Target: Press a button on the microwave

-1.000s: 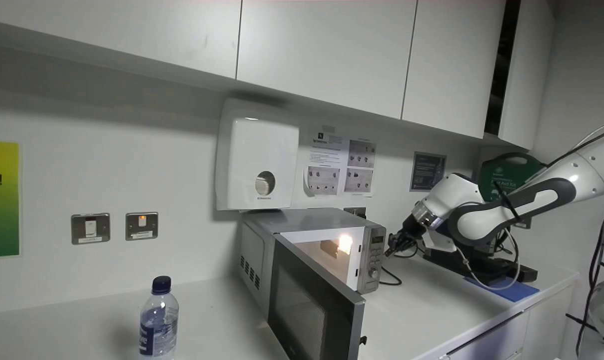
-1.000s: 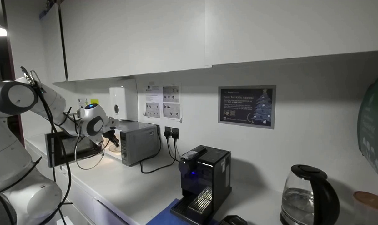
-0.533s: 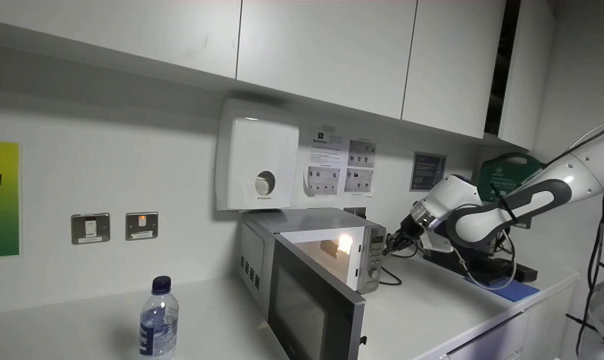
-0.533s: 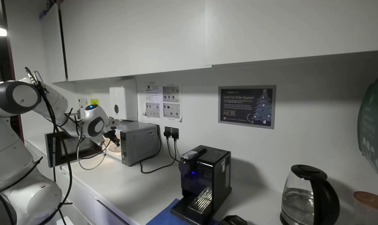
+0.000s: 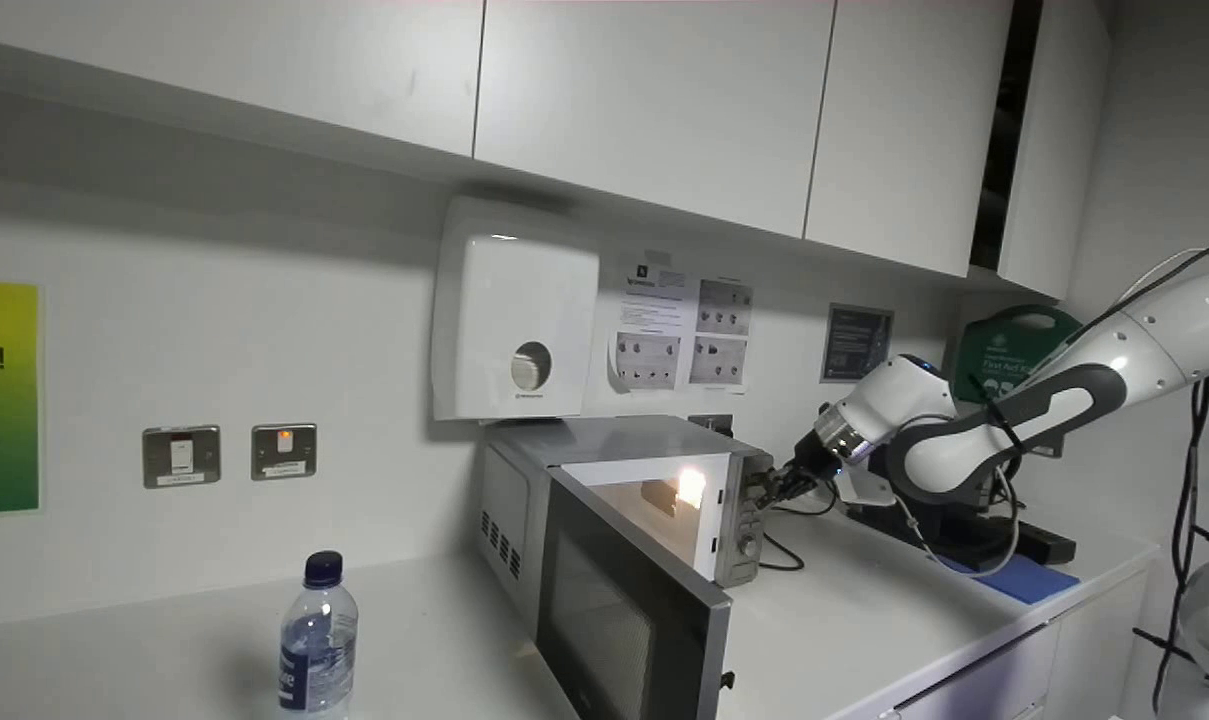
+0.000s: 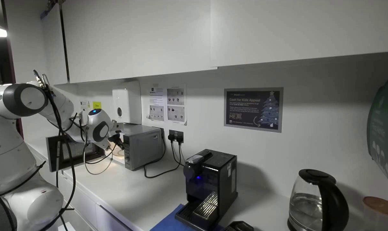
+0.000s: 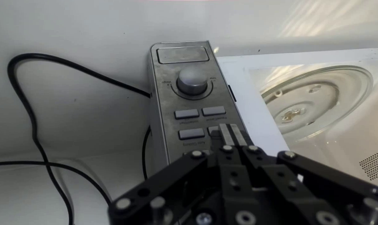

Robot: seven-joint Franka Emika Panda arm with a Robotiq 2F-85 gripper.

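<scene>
Grey microwave [image 6: 144, 147] sits on the white bench [image 6: 116, 189], its door [image 5: 624, 620] swung wide and a light [image 5: 691, 487] glowing inside. Black jaws, squeezed together, are right by its buttons [image 7: 191, 133]. I cannot tell if they are touching.

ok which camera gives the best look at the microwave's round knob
The wrist view: it shows the knob large, from close up, with nothing in front of it. Both exterior views show it only as a tiny shape low on the control panel, too small for detail.
</scene>
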